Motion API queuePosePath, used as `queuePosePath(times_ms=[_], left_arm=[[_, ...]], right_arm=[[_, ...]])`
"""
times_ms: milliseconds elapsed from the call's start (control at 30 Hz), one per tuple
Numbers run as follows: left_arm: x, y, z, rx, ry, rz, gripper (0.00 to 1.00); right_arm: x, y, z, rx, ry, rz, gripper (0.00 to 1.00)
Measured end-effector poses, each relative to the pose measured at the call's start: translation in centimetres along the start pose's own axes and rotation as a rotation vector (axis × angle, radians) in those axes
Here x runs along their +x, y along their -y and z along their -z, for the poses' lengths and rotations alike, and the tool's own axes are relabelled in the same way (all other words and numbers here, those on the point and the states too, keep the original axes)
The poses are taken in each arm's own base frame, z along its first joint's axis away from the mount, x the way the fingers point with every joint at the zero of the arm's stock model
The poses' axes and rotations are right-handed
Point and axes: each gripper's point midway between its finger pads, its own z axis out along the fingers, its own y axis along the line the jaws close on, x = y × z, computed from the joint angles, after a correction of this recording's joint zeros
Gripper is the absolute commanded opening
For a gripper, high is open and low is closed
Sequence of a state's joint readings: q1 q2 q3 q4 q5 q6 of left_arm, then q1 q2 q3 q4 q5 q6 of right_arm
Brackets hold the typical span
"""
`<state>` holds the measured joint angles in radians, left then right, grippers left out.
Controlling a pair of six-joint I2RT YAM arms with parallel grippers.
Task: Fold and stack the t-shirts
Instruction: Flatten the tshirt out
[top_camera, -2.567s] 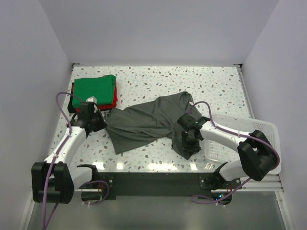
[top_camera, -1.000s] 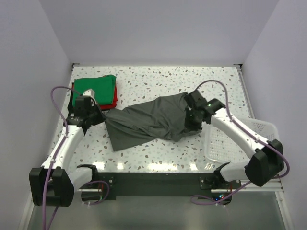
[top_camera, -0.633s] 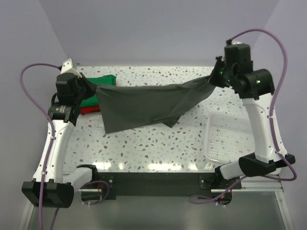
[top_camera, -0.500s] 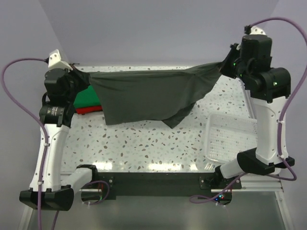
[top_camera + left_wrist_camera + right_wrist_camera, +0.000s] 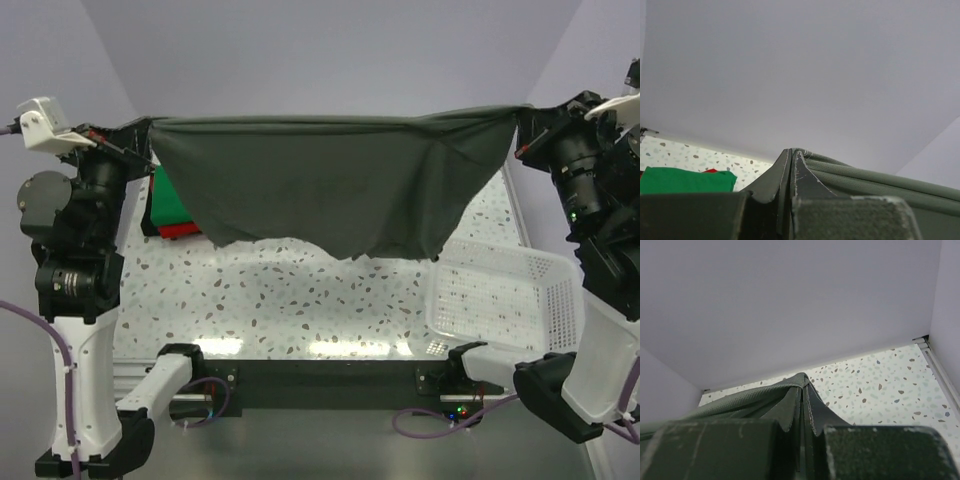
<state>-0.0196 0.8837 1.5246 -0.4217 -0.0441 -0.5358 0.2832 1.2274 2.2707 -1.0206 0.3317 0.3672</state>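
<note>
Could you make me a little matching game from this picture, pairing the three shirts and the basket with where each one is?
1. grey t-shirt
2. green t-shirt
3. red t-shirt
4. white basket

A. resting on the right side of the table
B. top of the folded pile, far left
C. spread out in the air
D. sliver showing under another shirt

Pairs: 1-C, 2-B, 3-D, 4-A

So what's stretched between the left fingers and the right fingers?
The dark grey t-shirt, pinched by the left fingers and right fingers, hangs spread like a curtain. The top view shows it.
</note>
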Motion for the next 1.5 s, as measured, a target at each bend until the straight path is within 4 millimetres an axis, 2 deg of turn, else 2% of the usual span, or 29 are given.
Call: queuePosePath(times_ms=[67,133,267,333,400,467,567,633,733,800,833,900,1067,1200,1400,1500], left_arm=[[1.1,0.1,-1.4,0.017,-0.037,0.001,0.00],[3.1,-0.2,-3.4,0.019,-0.094,0.002,0.00],[9.0,-1.6,-8.4,0.023,-0.249,0.008,0.00],[12.9,-3.0,-10.6,0.008,-0.344,0.014,0.00],[15.7,-4.0,-11.9,-0.005,-0.415,0.020,0.00],[17.7,-4.7,-12.7,-0.012,-0.465,0.023,0.00],[18.5,-4.8,-12.9,-0.009,-0.491,0.025,0.00],[17.8,-4.4,-13.0,0.003,-0.477,0.025,0.00],[15.6,-3.2,-13.0,0.031,-0.427,0.021,0.00],[14.1,-2.5,-12.4,0.045,-0.392,0.018,0.00],[13.3,-2.2,-12.0,0.050,-0.375,0.016,0.00],[11.2,-1.3,-10.9,0.065,-0.326,0.012,0.00],[5.0,0.8,-6.9,0.095,-0.165,-0.001,0.00],[-0.2,2.5,-2.9,0.118,-0.020,-0.005,0.00],[-6.6,4.3,2.3,0.136,0.154,-0.005,0.00],[-8.0,4.6,3.8,0.136,0.197,-0.010,0.00]], right_arm=[[-0.1,-0.3,-0.7,-0.003,0.009,0.002,0.00],[0.7,-0.6,-2.4,0.004,-0.008,0.016,0.00],[4.5,-1.1,-8.3,0.040,-0.100,0.066,0.00],[7.0,-1.4,-11.8,0.058,-0.154,0.093,0.00],[10.3,-1.3,-15.3,0.082,-0.228,0.124,0.00],[13.4,-0.9,-18.0,0.107,-0.294,0.151,0.00],[15.2,-0.7,-19.7,0.119,-0.332,0.162,0.00],[14.7,-0.9,-19.7,0.114,-0.321,0.158,0.00],[11.8,-1.7,-18.7,0.083,-0.245,0.134,0.00],[8.9,-2.3,-17.0,0.050,-0.177,0.113,0.00],[8.4,-2.4,-16.6,0.045,-0.164,0.109,0.00],[6.0,-2.8,-14.9,0.016,-0.101,0.091,0.00],[0.4,-3.4,-9.8,-0.049,0.048,0.057,0.00],[-2.8,-4.0,-6.3,-0.111,0.140,0.037,0.00],[-5.3,-4.6,-2.9,-0.183,0.207,0.024,0.00],[-6.1,-5.2,-2.1,-0.217,0.227,0.017,0.00]])
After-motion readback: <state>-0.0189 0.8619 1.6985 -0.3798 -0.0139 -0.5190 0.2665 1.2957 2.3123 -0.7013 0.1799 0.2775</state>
